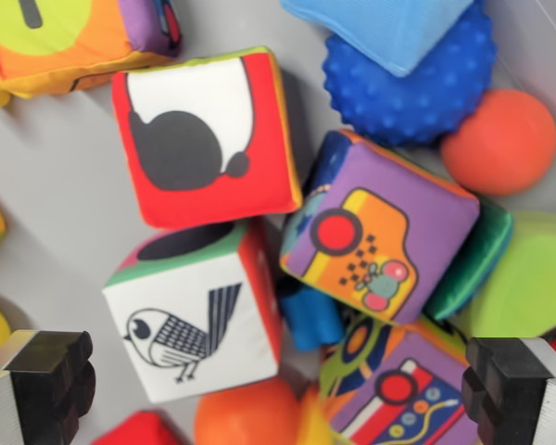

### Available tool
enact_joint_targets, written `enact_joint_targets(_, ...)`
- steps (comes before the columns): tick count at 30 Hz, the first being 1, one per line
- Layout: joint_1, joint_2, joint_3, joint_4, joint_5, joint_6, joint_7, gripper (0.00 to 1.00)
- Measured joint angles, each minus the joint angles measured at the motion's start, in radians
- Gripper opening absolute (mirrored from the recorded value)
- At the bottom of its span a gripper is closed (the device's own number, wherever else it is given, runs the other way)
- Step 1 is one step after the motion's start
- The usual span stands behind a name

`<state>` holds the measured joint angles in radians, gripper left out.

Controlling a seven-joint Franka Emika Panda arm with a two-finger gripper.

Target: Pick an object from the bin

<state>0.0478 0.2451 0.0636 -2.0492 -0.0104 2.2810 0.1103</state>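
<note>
Gripper [276, 389]: open; black finger pads [60, 375] at lower left and lower right of wrist view, wide apart, nothing btwn them held.
View: cam looks straight down into bin [56, 185]; grey floor shows at left.
Target (judged): bird cube [193, 320], white face w/ black bird drawing, red side face. Nearest item to the jaw midline; sits btwn the two pads, biased toward the wrist view's left.
Key relation: cube lies just above the line joining the pads, i.e. slightly fwd of grasp centre, not yet enclosed. Judged: short fwd shift plus descent needed before closing.
Cube axis: roughly square top, rotated a little vs. the jaw line; no long axis to align to. Small yaw trim likely helps pads meet flat faces.
Left clearance: bare floor beside cube; room for left pad.
Right clearance: tight. Blue block [310, 320] touches cube's right side; car cube [398, 389] just beside that, under right pad.
Above cube: red cube [208, 134] touching or nearly touching its top edge; cannot tell which.
Below cube: orange ball [246, 415] at its lower edge, close to grasp centre.
Other: purple cube [380, 236], right beside target at its upper right; blue knobbly ball [417, 88], well away to the upper right.
Risk (judged): right pad lands on car cube or blue block; soft cube may squash and slip.
</note>
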Motion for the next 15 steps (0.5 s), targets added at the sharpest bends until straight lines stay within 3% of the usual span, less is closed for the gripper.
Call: enact_joint_targets(15, 0.009, 0.037, 0.025, -0.009, -0.015, 0.047, -0.154, 1.0)
